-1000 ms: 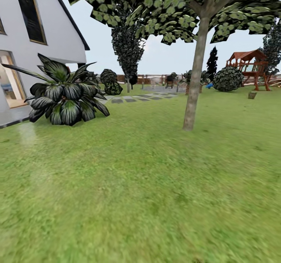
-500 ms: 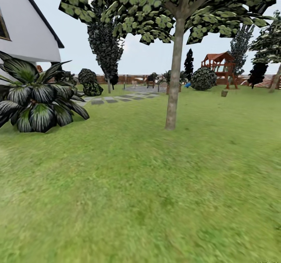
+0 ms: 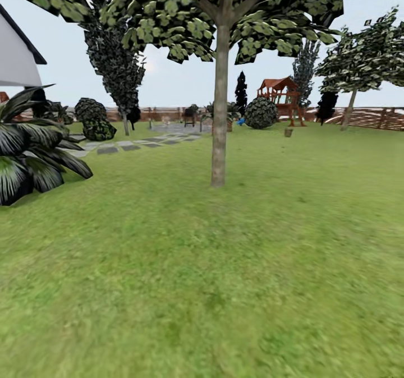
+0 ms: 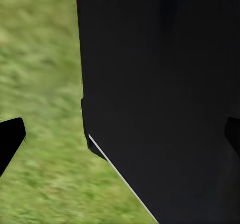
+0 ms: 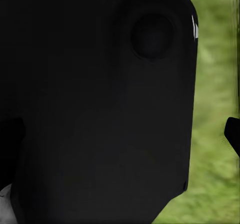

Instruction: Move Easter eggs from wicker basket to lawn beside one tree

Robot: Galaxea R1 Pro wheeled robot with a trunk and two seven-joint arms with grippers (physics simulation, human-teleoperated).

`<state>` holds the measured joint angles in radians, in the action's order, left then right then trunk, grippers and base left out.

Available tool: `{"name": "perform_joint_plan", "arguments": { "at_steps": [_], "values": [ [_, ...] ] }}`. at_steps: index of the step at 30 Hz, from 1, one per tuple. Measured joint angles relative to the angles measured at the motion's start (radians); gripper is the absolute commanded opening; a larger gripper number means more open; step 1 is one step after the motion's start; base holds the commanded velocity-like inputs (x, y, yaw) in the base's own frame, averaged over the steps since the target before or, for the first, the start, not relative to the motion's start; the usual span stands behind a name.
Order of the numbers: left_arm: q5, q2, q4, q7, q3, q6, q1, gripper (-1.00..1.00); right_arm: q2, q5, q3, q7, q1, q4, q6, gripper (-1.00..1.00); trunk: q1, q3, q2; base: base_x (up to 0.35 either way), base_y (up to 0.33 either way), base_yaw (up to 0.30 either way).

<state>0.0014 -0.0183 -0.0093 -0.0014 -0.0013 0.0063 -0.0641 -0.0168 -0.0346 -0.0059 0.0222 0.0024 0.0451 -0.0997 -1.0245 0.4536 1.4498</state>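
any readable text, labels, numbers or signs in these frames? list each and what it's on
None. No words, numbers, brands or signs can be read in the views.
The house wall, the fence, the playhouse and the tree trunk carry no lettering.
The small brown object on the lawn near the playhouse is too small to tell.
The dark robot body in the left wrist view bears no marking, nor does that in the right wrist view.
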Motion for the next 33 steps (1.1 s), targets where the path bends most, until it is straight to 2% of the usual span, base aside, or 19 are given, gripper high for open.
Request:
{"name": "perform_joint_plan", "arguments": {
  "at_steps": [25, 33],
  "values": [
    [-0.003, 0.013, 0.0, -0.006, -0.001, 0.002, 0.0, 1.0, 0.0, 0.0, 0.0, 0.0, 0.0, 0.0, 0.0, 1.0, 0.0, 0.0, 0.0, 0.286, -0.159, -0.298],
    [-0.003, 0.013, 0.0, -0.006, -0.002, 0.002, 0.0, 1.0, 0.0, 0.0, 0.0, -0.002, 0.0, 0.0, 0.0, 1.0, 0.0, 0.0, 0.0, 0.336, -0.003, -0.046]
  ]
}}
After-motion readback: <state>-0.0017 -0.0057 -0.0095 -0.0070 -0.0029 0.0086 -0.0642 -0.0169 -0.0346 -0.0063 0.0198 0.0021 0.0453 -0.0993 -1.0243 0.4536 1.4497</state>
